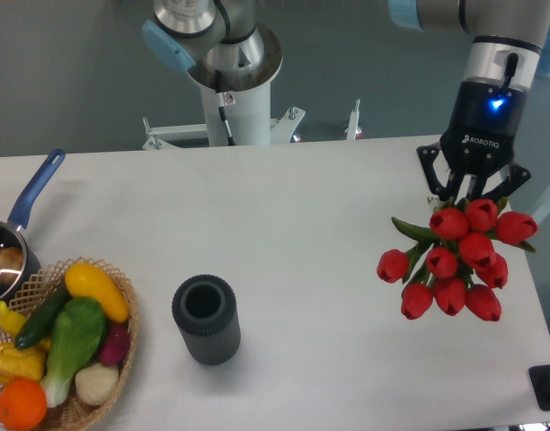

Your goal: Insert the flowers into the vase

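My pincer (474, 190) is at the right side of the table (311, 206), fingers slanting forward and down, black linkage, blue light lit on the wrist. It's clamped on the flowers (459, 260): the stems go up between my fingers, the exact grip point is hidden behind the buds. Flowers are glossy red tulip buds, rounded, packed in a cluster, a few pointed green leaves poking out at the left and right. The bunch hangs over the table near its right edge, looks wider than the vase mouth.

Vase (206, 319) is a short dark grey cylinder, vertically ribbed sides, round open mouth, matte. Upright, front-left of centre, well apart from the flowers. Inside looks dark, nothing sticks out of it.

Woven wicker basket (122, 305) at the front-left corner, just beside the vase, not touching. It holds smooth toy produce: yellow squash, green pieces, a purple one, a white one, an orange at the front. Blue-handled saucepan (14, 242) at the left edge, shiny metal, something pale inside, can't tell what.

White matte tabletop lies bare between vase and flowers. Small black object (549, 388) at the front-right corner.
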You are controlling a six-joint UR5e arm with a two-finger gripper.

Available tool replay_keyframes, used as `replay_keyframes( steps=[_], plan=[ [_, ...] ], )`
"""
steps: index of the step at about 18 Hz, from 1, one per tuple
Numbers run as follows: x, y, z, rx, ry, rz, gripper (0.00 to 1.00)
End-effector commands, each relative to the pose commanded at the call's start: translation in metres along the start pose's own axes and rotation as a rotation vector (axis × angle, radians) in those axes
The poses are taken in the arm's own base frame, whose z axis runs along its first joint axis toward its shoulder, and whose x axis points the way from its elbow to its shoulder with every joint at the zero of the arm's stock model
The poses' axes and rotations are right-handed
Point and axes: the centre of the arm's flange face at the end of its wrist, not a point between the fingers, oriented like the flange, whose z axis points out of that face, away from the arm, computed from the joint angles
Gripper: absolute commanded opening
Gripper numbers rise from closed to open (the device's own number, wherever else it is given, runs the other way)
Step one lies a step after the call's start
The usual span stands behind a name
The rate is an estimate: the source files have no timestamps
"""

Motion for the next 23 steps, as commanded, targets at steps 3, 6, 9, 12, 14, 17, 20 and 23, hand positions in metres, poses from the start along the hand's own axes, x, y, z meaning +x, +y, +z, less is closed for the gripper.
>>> replay_keyframes(
  steps=[3, 6, 9, 12, 14, 17, 20, 23],
  plan=[
    [0.003, -0.001, 0.002, -0.001, 0.004, 0.005, 0.21],
    [0.001, -0.001, 0.001, 0.001, 0.003, 0.007, 0.21],
    [0.002, -0.001, 0.002, 0.001, 0.005, 0.008, 0.21],
    [0.005, -0.004, 0.005, 0.002, 0.010, 0.018, 0.21],
    [0.005, -0.005, 0.005, 0.004, 0.011, 0.022, 0.21],
    [0.005, -0.009, 0.003, 0.028, 0.022, 0.024, 0.21],
    [0.005, -0.008, 0.007, 0.031, 0.030, 0.022, 0.21],
    [0.006, -0.009, 0.008, 0.032, 0.033, 0.023, 0.21]
  ],
)
